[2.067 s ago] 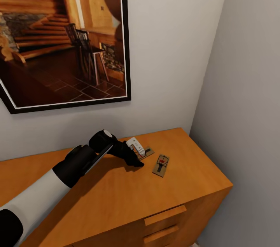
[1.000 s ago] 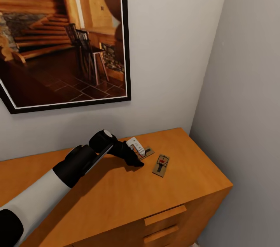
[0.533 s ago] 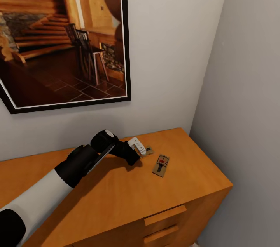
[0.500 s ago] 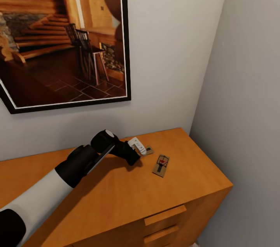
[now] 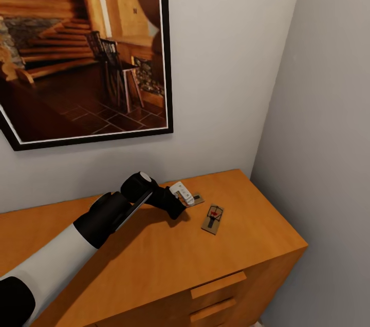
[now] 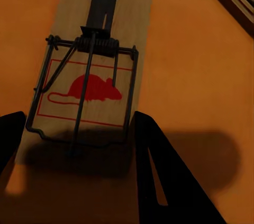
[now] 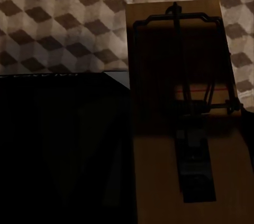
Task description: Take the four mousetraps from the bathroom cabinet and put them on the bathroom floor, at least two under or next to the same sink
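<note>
Your workspace is the cabinet [image 5: 154, 244], its flat orange-brown top running into the corner beneath a large framed picture [image 5: 85, 49]. Your left arm reaches across that top, and the left gripper [image 5: 184, 198] sits over one mousetrap [image 6: 90, 76]. In the left wrist view the dark fingers [image 6: 159, 166] stand wide, one on each long side of the board, which lies flat on the wood and is not clamped. Centre the jaws on the bare wooden edges, away from the wire bar and spring, lower until the tips nearly meet the top, then close squarely; a thin flat board like this probably slips if pinched at a corner. A second mousetrap [image 5: 213, 219] lies just beside it towards the front edge, so keep your descent straight. The right gripper holds another trap [image 7: 182, 129] above the bathroom floor [image 7: 58, 23].
</note>
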`<state>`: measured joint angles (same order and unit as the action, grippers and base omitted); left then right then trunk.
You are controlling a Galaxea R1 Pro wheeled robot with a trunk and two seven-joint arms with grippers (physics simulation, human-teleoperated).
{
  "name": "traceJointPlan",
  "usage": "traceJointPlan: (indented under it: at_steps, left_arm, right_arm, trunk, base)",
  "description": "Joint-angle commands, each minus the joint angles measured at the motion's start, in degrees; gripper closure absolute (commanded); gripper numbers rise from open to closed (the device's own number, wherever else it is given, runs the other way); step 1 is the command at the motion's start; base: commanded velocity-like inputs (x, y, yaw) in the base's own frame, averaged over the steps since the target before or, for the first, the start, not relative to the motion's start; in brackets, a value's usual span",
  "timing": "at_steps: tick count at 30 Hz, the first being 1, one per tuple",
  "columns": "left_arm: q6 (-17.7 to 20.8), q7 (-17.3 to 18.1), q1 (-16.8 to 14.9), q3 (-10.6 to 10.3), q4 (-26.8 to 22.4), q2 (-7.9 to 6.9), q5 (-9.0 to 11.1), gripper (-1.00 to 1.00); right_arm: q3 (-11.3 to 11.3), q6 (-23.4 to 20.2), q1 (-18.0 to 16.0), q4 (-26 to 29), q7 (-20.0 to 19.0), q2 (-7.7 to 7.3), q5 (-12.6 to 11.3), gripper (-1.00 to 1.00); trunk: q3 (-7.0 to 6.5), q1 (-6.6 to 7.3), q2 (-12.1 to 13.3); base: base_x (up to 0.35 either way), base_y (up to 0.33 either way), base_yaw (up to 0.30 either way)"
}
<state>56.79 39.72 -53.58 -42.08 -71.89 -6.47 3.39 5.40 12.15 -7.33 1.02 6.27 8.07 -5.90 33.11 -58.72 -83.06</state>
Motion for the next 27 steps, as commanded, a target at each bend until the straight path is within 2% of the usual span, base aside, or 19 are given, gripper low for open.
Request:
traceJointPlan:
  at_steps: [1,16,22,27]
  left_arm:
    - [0.3,0.0,0.0,-0.1,1.0,-0.06,0.1,1.0]
    - [0.3,0.0,0.0,0.0,0.5,-0.07,0.1,1.0]
    - [0.5,-0.1,0.0,0.3,-4.3,-0.19,0.1,1.0]
    - [0.6,-0.1,0.0,0.4,-6.2,-0.24,0.1,1.0]
  right_arm:
    - [0.5,0.2,0.0,-0.1,0.1,0.02,-0.7,1.0]
    - [0.5,0.2,0.0,-0.1,0.1,0.04,-0.7,1.0]
    - [0.5,0.2,0.0,-0.1,0.1,0.04,-0.7,1.0]
    - [0.5,0.2,0.0,-0.1,0.1,0.07,-0.7,1.0]
  trunk:
    - [0.07,0.0,0.0]
    - [0.07,0.0,0.0]
    - [0.07,0.0,0.0]
    - [0.07,0.0,0.0]
  base:
    - [0.0,0.0,0.0]
    - [-0.035,0.0,0.0]
    - [-0.012,0.0,0.0]
    - [-0.001,0.0,0.0]
